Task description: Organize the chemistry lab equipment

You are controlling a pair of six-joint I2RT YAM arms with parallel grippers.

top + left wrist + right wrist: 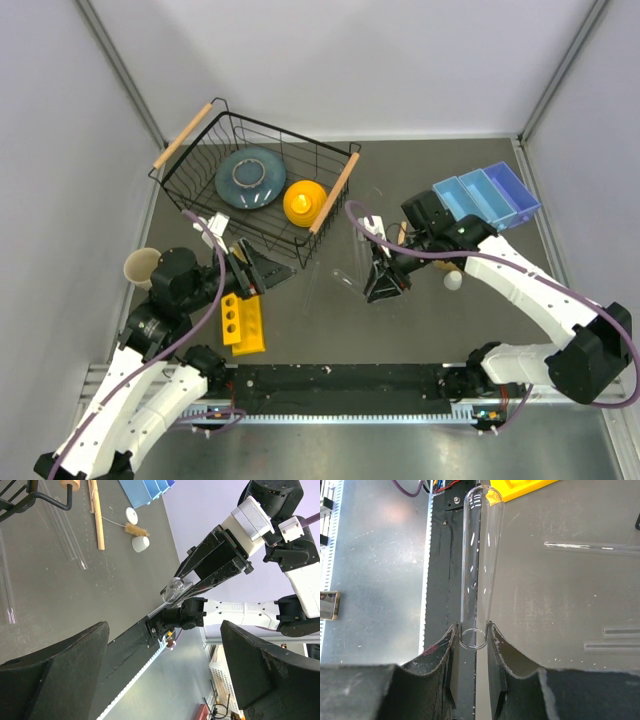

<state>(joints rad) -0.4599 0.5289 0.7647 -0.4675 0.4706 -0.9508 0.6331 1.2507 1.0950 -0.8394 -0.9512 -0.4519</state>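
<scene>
Right wrist: right fingers [472,636] are clamped on the glass tube [481,555] just above its open mouth. The tube runs up the middle of the frame, off the counter [560,595], with its rounded end near the yellow rack [530,487] at the top edge. My read is that gripping at the mouth leaves the closed end free for the left gripper to take. More loose tubes [592,546] lie flat on the right.

Left wrist: left fingers [164,625] are wide apart at the bottom of the frame with nothing between them. Centre right, the other arm holds the tube, and only its rounded tip shows past the black fingers. At the top of the frame, on the counter, the wooden stick [97,515], the brush [135,529] and two white pieces [140,543] lie close together, short of the blue bins [145,490]. None of them is sorted yet.

Top: the held tube sits mid-frame, right of the rack and well apart from it. The glass itself is hard to make out from here. The left arm hangs just above the rack, below the wire basket [255,130], probably placed to steady the rack or to take a handover; I can't tell which. The next move depends on which it is. The glass is slick and pinched only at one end, so it could swing or slip.
</scene>
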